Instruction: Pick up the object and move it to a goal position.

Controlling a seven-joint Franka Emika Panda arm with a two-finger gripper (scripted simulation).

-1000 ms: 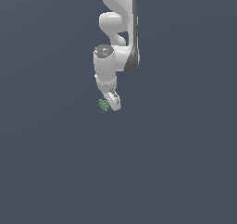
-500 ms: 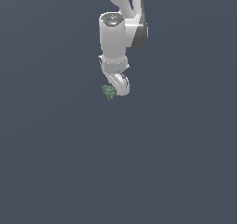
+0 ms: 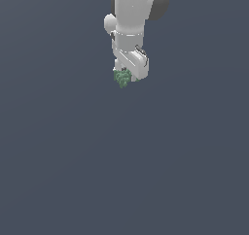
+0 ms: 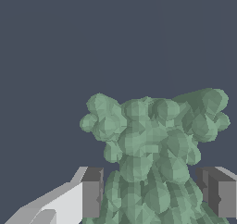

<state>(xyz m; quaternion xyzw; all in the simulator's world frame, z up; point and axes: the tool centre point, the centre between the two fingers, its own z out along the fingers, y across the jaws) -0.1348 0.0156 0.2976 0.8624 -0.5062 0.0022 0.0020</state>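
Observation:
The object (image 3: 122, 78) is a small muted-green bumpy lump held at the tip of my white gripper (image 3: 125, 76), high in the exterior view. In the wrist view the object (image 4: 152, 149) fills the space between the two fingers (image 4: 91, 193), which press on its lower sides; its leafy top spreads beyond them. The gripper (image 4: 155, 195) is shut on the object. No goal marker shows in either view.
A plain dark grey floor (image 3: 121, 171) lies all around. The white arm (image 3: 133, 15) comes in from the upper edge of the exterior view.
The arm has carried the object upward in the exterior view, slightly toward that view's right, and the wrist has turned. The grip on the object holds.

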